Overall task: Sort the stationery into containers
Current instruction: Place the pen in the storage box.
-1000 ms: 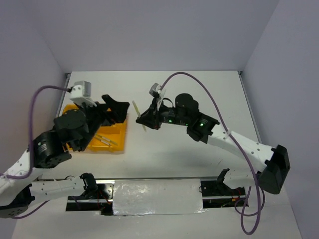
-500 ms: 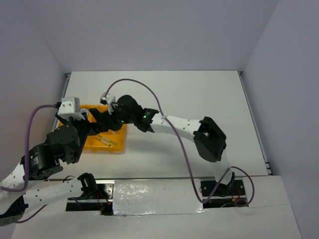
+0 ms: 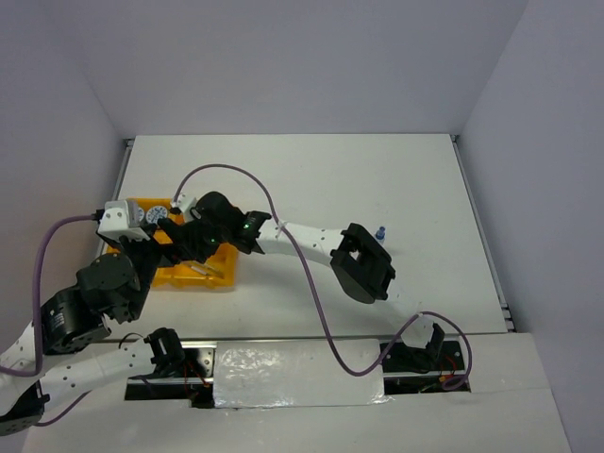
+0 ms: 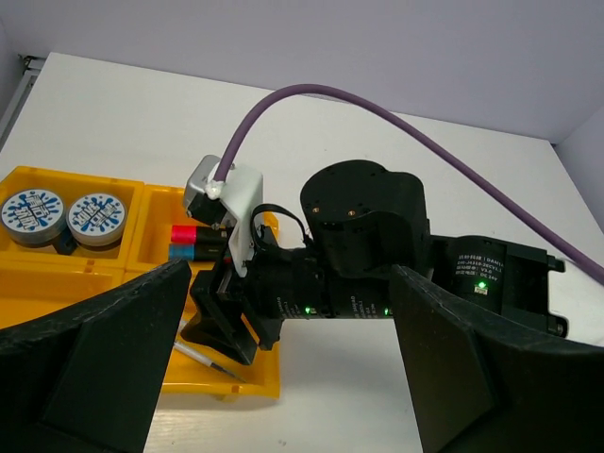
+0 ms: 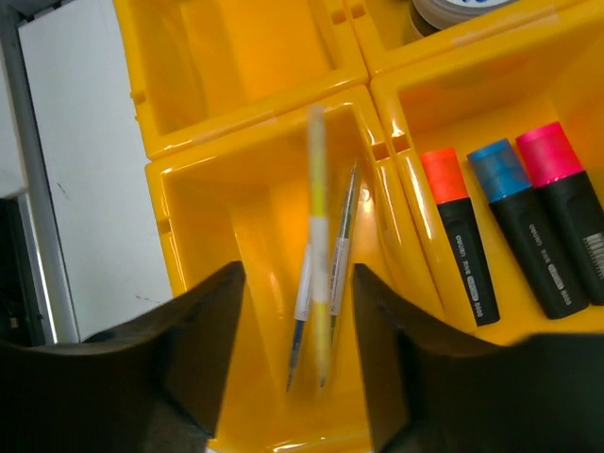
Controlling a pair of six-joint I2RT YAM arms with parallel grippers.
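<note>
From where I stand, the flat white table (image 3: 377,179) runs back to pale lilac walls (image 3: 302,66). On its left side, towards the near edge, a shallow yellow-orange translucent plastic tray (image 3: 215,276) with four compartments lies flat on the surface. Well apart from it, on the right half, a tiny blue-capped bottle (image 3: 380,231) sits on the white top. A crinkled silvery sheet (image 3: 297,374) lies along the near edge.

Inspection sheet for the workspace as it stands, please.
Surface: white table, foil strip at near edge.
Job's things: yellow tray holds tins, markers, pens, each kind in its own compartment; yellow pen, blurred, over the pens; blue-capped bottle on table, outside tray.
Clutter: nothing seen.
Grippers: left claw open, empty; right claw open above pens' compartment.
Cables: purple cables loop off both arms.
Surroundings: plain walls on three sides.
</note>
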